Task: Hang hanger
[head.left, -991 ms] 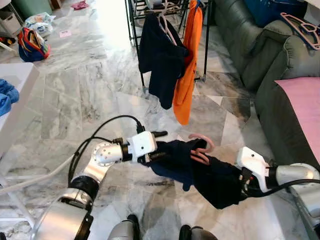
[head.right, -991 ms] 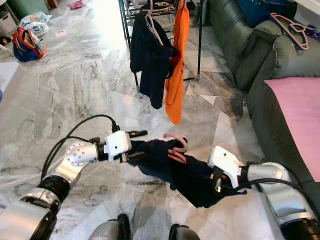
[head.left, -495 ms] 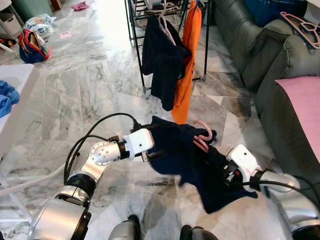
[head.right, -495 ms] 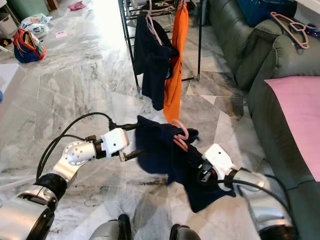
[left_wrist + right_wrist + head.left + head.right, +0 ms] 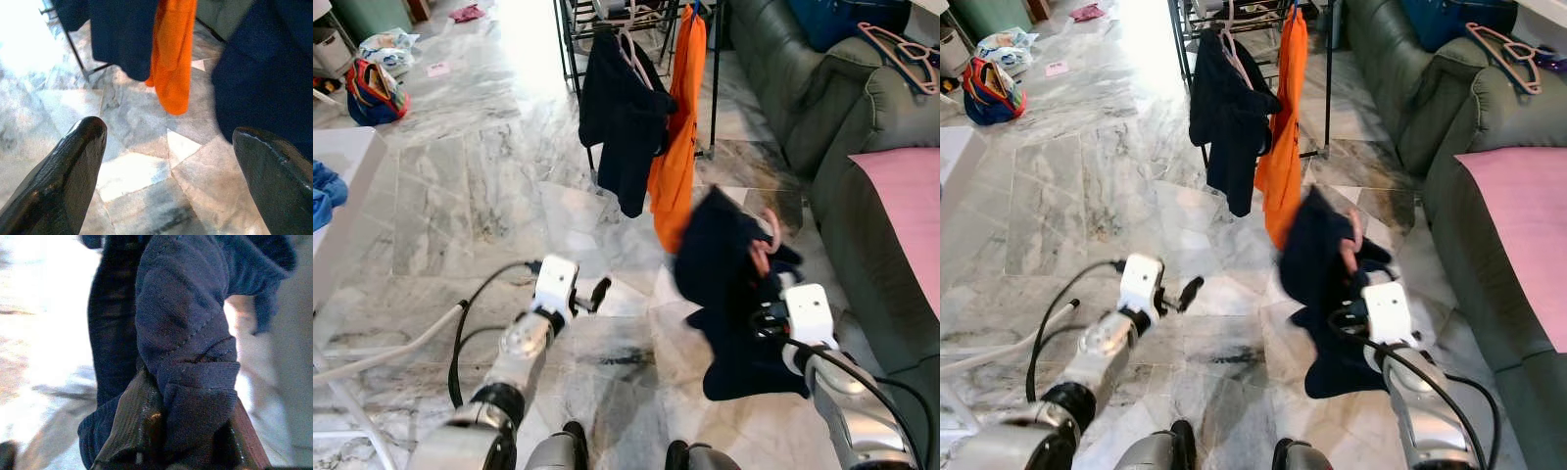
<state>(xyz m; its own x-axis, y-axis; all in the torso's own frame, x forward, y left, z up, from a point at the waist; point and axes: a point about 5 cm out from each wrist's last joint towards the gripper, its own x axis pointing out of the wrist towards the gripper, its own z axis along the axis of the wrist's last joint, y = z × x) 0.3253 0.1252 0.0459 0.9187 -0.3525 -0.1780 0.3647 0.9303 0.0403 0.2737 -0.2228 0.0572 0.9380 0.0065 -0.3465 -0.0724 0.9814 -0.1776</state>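
Observation:
A dark navy garment point(image 5: 729, 284) on a pink hanger point(image 5: 767, 235) hangs blurred in the air at the right, below the orange garment point(image 5: 680, 127) on the black drying rack point(image 5: 576, 39). My right gripper point(image 5: 762, 315) is shut on it, with navy cloth point(image 5: 190, 377) bunched between its fingers. My left gripper point(image 5: 592, 294) hovers low over the marble floor to the left, open and holding nothing. Its black fingers point(image 5: 63, 171) stand wide apart in the left wrist view. A second navy garment point(image 5: 622, 108) hangs on the rack on a pink hanger.
A dark green sofa point(image 5: 881, 127) runs along the right, with a pink blanket point(image 5: 906, 206) on it and spare pink hangers point(image 5: 896, 44) on its arm. A white table point(image 5: 342, 162) stands at the left. A colourful bag point(image 5: 372, 88) lies far left.
My left gripper has let go of the navy garment and drawn back to the left. My right gripper has turned and moved a little lower with the garment and hanger.

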